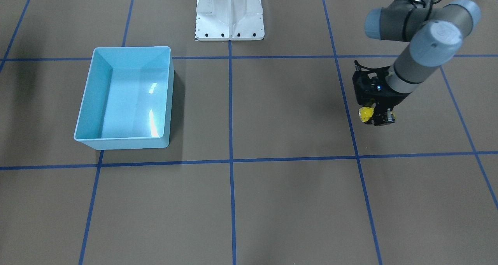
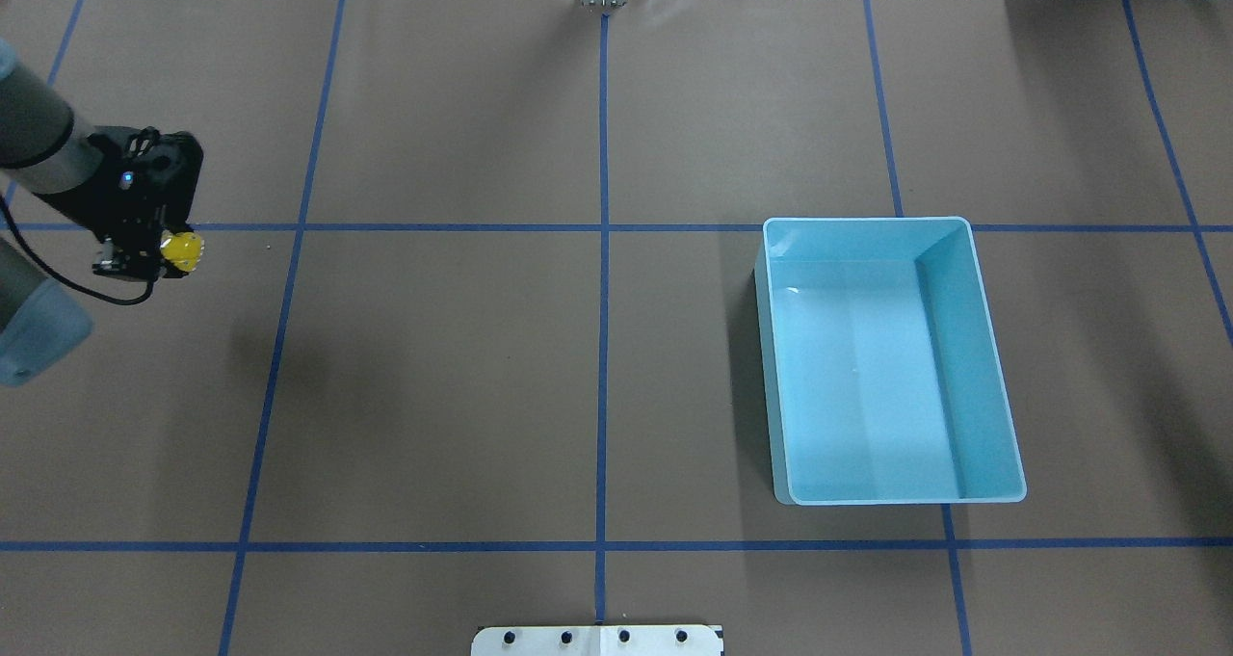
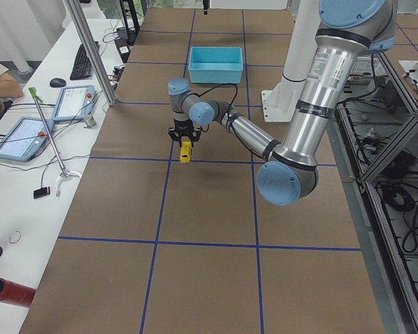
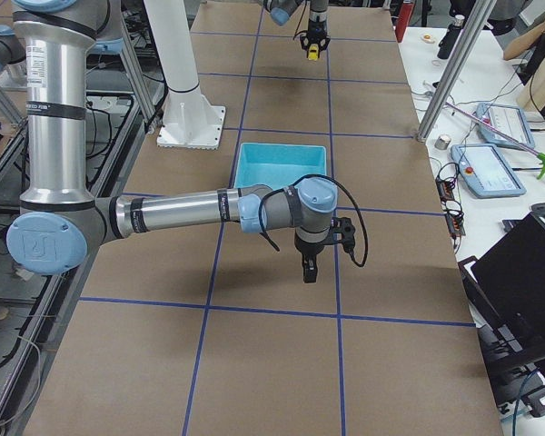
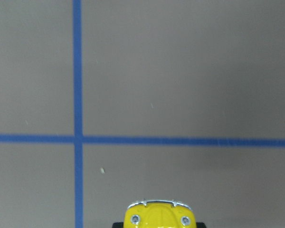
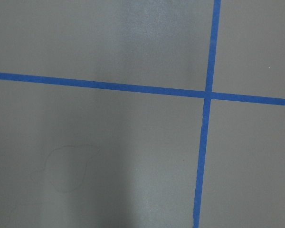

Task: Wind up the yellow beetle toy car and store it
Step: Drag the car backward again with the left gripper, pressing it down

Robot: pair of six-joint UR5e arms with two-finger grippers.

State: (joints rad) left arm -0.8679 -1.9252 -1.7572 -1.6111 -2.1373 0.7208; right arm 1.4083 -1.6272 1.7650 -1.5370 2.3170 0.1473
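One yellow beetle toy car (image 1: 365,113) | clenched in left gripper (image 1: 376,118) | right gripper (image 4: 307,269): empty

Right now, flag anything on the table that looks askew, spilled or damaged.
Nothing stands out. The left gripper holds the yellow beetle toy car roughly level above the table, and the light blue bin sits upright and empty.

Bare table (image 2: 482,396) around blue bin (image 2: 966,367) (open-topped)
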